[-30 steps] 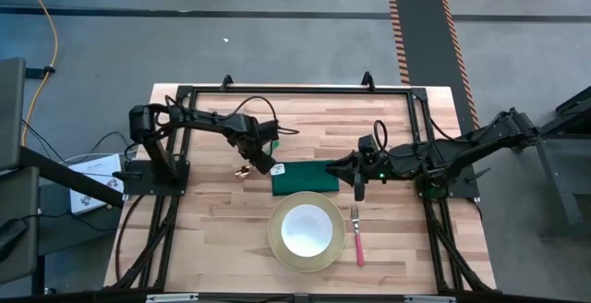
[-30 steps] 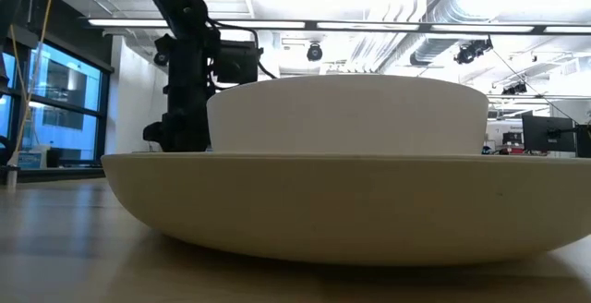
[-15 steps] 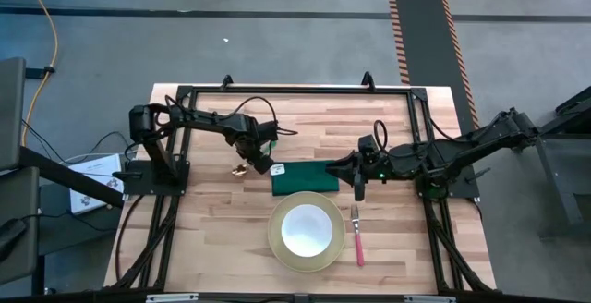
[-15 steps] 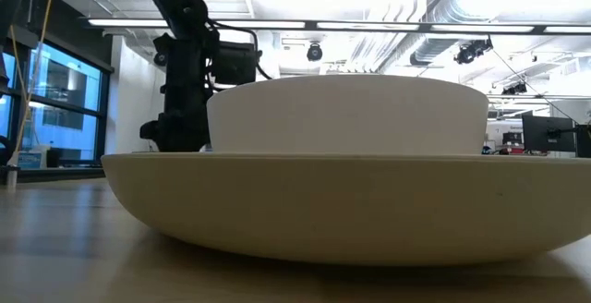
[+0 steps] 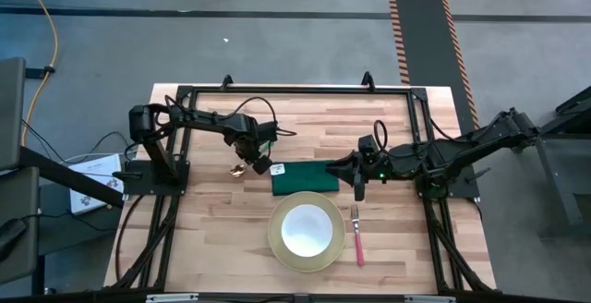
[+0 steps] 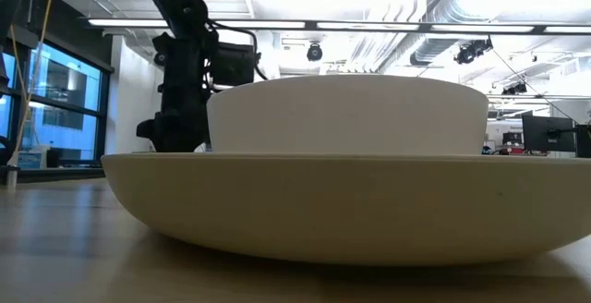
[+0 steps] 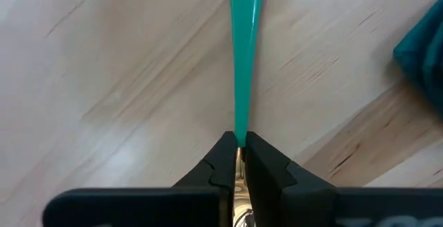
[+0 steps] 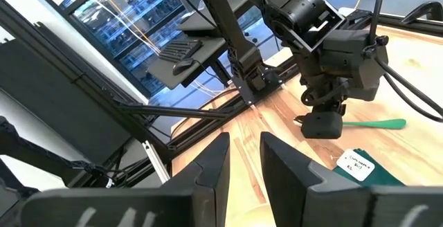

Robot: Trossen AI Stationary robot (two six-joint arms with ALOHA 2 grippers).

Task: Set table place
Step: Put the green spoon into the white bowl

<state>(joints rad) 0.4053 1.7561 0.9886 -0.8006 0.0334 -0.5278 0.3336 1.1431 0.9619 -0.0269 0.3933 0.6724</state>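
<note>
Left gripper (image 5: pixel 249 162) is clamped on the spoon (image 7: pixel 243 68), low over the surface (image 5: pixel 212 238) at about 10 o'clock from the plate (image 5: pixel 274 245). In the left wrist view its two fingers (image 7: pixel 220 163) meet on the gold neck of the spoon, and the green handle runs straight out ahead of the fingertips, hanging clear above the wood. From above, the spoon's gold bowl shows at the gripper's 8 o'clock side; in the right wrist view the green handle sticks out level, clear of the napkin (image 5: pixel 303 179), so the long axis runs roughly 8 to 2 o'clock, handle toward 2.

Just right of the left gripper lies the one dark green folded napkin, flat on the surface with a small white label (image 5: pixel 278 167) at its near corner. At 5 o'clock from the left gripper sits one pale yellow plate with one white bowl (image 5: pixel 307 230) centred in it. One pink-handled fork (image 5: pixel 357 239) lies just at the plate's 3 o'clock side, long axis 12 to 6, tines toward 12.

Right gripper (image 5: pixel 359 189) waits at the napkin's 3 o'clock end, its fingers (image 8: pixel 209 178) apart and holding nothing.
</note>
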